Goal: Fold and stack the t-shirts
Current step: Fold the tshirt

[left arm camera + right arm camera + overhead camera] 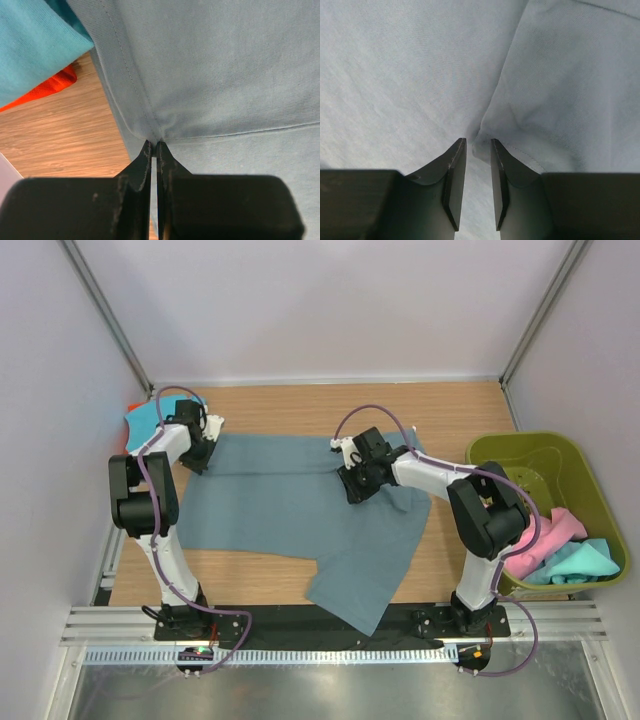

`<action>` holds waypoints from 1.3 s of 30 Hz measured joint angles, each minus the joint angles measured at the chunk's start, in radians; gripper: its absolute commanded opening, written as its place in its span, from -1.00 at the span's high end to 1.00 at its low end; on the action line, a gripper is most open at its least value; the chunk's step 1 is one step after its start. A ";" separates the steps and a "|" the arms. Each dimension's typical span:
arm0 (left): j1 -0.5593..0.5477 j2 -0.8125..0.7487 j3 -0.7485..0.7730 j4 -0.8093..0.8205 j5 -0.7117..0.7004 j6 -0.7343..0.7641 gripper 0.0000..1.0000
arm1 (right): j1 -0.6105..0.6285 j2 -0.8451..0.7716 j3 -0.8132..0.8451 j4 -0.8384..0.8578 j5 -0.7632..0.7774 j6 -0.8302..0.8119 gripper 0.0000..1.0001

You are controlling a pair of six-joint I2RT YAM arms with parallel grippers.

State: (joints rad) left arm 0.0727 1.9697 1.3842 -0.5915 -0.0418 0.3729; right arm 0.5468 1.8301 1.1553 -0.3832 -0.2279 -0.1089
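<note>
A light wood-grain tabletop [300,405] is filling the middle, running from a black base strip [290,622] at the near edge to a plain white back wall [320,310]. White side panels [50,360] are closing in left and right, with slim grey metal posts [105,310] slanting at the far corners. Soft, even light is falling throughout. A ribbed silver rail [330,653] is lying nearest.
</note>
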 measured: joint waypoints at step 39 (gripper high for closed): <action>0.000 0.000 0.000 0.004 0.002 -0.008 1.00 | 0.052 -0.040 0.036 -0.052 -0.064 0.006 0.95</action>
State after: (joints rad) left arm 0.0727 1.9697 1.3842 -0.5877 -0.0402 0.3653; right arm 0.5987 1.7901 1.1915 -0.4351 -0.2916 -0.1028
